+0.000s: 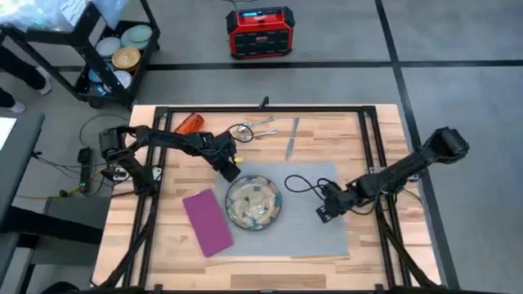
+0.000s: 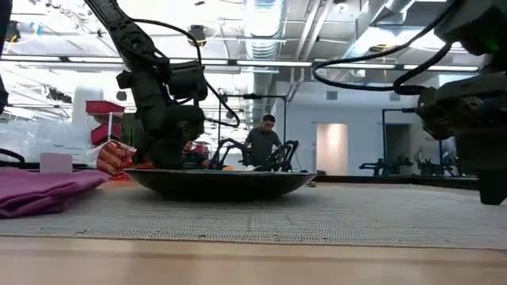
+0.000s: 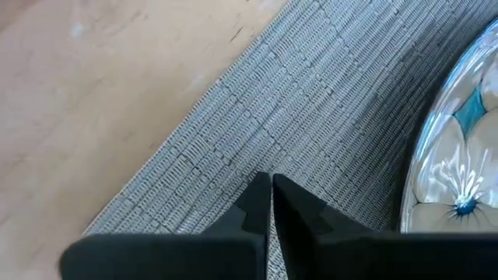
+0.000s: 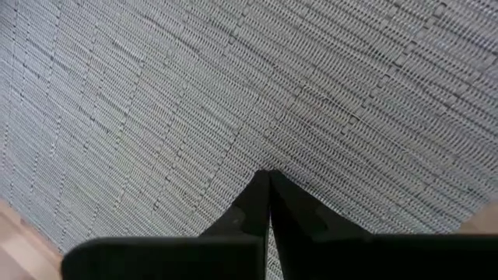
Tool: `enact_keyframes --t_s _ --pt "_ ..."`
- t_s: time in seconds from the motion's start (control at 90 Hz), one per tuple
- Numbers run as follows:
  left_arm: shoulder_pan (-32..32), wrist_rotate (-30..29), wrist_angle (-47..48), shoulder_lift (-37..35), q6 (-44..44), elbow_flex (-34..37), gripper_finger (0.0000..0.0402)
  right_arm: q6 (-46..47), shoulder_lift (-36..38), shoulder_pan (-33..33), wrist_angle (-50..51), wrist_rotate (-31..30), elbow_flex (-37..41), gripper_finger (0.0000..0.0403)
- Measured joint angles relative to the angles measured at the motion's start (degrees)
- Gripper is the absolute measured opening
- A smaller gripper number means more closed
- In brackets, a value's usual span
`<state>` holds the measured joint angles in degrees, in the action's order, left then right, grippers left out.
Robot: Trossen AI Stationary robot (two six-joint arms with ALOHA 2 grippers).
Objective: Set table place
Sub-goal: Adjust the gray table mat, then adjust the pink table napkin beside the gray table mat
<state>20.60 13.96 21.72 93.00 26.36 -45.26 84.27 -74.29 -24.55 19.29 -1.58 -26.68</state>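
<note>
On the wooden table (image 1: 188, 253) lies the grey placemat (image 1: 315, 184), with the patterned plate (image 1: 253, 202) resting on its left part. The magenta napkin (image 1: 207, 220) lies flat to the left of the plate. The orange cup (image 1: 189, 122) lies at the far left; the fork and spoon (image 1: 260, 126) and the knife (image 1: 292, 139) lie along the far edge. My left gripper (image 1: 231, 170) is shut over the placemat's far left corner (image 3: 311, 101), beside the plate's rim (image 3: 459, 155). My right gripper (image 1: 327, 212) is shut over the placemat's right part (image 4: 233, 78). My left gripper points down with its shut fingertips (image 3: 261, 190) at the placemat near its far left edge; I cannot tell whether they touch it. My right gripper points down with its shut fingertips (image 4: 261, 187) at the bare placemat right of the plate; I cannot tell whether they touch it.
A black rail frame (image 1: 369, 139) runs around the work area. A red device (image 1: 260, 31) and a cart with bowls (image 1: 122, 49) stand on the floor beyond the far edge. A person (image 2: 265, 142) shows in the room behind.
</note>
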Motion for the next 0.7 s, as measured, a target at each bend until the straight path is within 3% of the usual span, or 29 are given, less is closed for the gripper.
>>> enact_keyframes --t_s 0.167,0.422,0.533,0.7 --pt "-0.08 0.38 3.63 -3.1 0.28 -3.81 0.0 0.37 0.46 -0.11 0.2 -0.32 0.07 0.0" --pt "-1.74 -6.33 15.19 -12.44 3.06 -12.01 0.0 0.34 0.46 -0.12 -1.31 -1.38 0.09 0.0" --pt "-6.67 -8.22 21.92 -16.05 9.29 -12.32 0.0 -0.23 0.55 -0.07 -1.97 -3.24 -1.12 0.0" --pt "-19.09 -11.74 28.62 -18.61 20.89 -12.32 0.0 -4.27 1.58 1.44 -1.98 -5.21 -3.44 0.0"
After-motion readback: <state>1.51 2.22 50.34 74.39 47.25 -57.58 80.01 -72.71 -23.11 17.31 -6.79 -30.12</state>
